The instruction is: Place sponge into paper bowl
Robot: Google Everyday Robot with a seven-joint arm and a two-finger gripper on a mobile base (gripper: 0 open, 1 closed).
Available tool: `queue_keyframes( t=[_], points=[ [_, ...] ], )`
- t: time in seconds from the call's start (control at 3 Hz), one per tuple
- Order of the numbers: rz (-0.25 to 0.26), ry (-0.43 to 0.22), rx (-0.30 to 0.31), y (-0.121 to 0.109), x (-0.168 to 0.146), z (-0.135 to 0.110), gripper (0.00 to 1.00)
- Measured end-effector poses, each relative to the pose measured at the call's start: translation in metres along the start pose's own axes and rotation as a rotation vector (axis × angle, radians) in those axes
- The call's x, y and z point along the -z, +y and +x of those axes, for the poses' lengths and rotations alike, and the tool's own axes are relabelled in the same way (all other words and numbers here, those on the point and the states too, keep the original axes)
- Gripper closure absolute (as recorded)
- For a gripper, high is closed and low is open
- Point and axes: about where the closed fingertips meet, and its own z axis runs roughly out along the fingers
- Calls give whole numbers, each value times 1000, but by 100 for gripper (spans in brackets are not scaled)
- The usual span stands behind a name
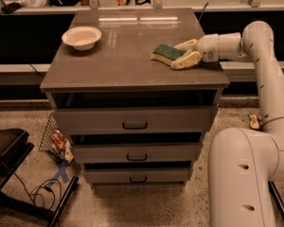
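Observation:
The sponge (164, 52), pale yellow with its dark green face up, lies on the right part of the grey cabinet top (128, 56). My gripper (178, 55) reaches in from the right at table height. Its two cream fingers (186, 61) are closed on the sponge's right end. The sponge rests on the surface. The white paper bowl (82, 37) stands empty at the far left of the top, well away from the sponge and gripper.
The cabinet has three drawers (134, 125) with dark handles below the top. My white arm and base (246, 174) stand at the right. A black stand (9, 150), cables and a wire basket (54, 138) lie on the floor at the left.

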Motion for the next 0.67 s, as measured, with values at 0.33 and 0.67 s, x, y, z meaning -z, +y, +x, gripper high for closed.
queue_keyframes(
  t=[0.33, 0.67],
  points=[
    [0, 0, 0, 0, 0, 0, 100],
    [0, 0, 0, 0, 0, 0, 100]
  ],
)
